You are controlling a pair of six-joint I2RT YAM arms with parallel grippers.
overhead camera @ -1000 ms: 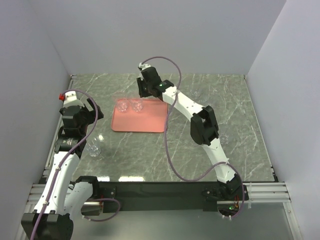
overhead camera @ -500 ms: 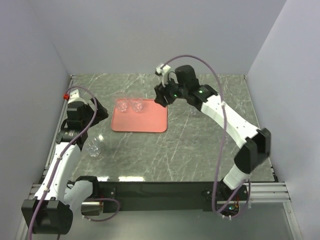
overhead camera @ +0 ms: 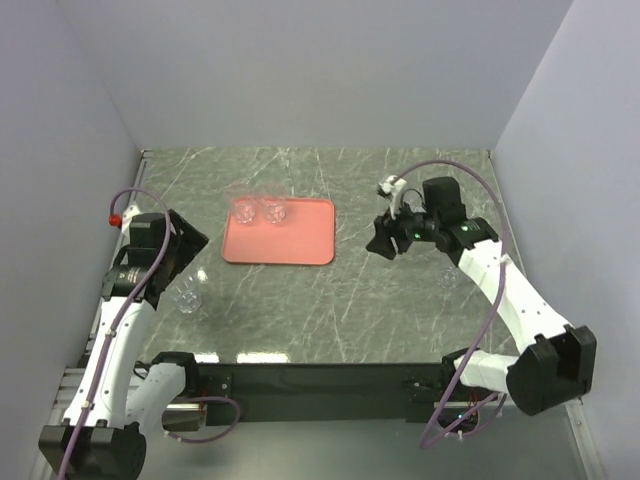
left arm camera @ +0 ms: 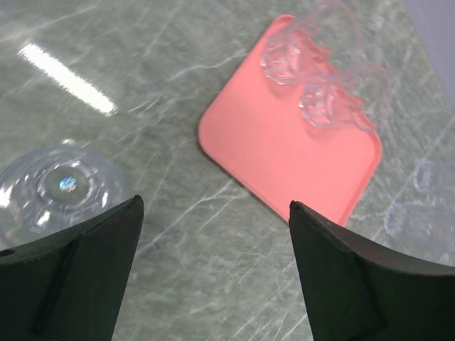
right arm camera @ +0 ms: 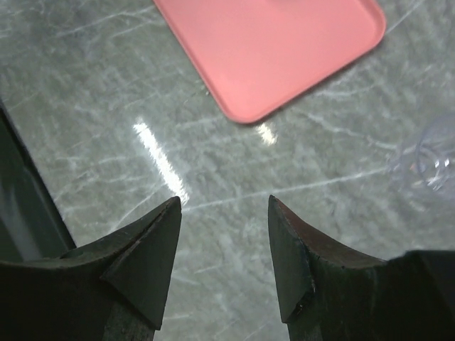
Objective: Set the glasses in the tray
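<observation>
The salmon-pink tray (overhead camera: 295,240) lies left of centre, with two clear glasses (overhead camera: 243,211) (overhead camera: 273,211) at its far left end. It shows in the left wrist view (left arm camera: 284,163) and the right wrist view (right arm camera: 277,50). Another glass (overhead camera: 187,297) stands on the table near the left arm, seen just left of my left finger in the wrist view (left arm camera: 60,185). My left gripper (overhead camera: 190,240) (left arm camera: 213,213) is open and empty above the table left of the tray. My right gripper (overhead camera: 381,243) (right arm camera: 222,206) is open and empty right of the tray.
One more clear glass (overhead camera: 448,277) stands on the marble table to the left of the right forearm, and shows faintly in the right wrist view (right arm camera: 426,160). Faint glasses (left arm camera: 426,213) show beyond the tray. Grey walls close in the left, back and right.
My right arm has swung from the tray's far edge to the right and nearer, now over bare table right of the tray. My left gripper shifted slightly nearer.
</observation>
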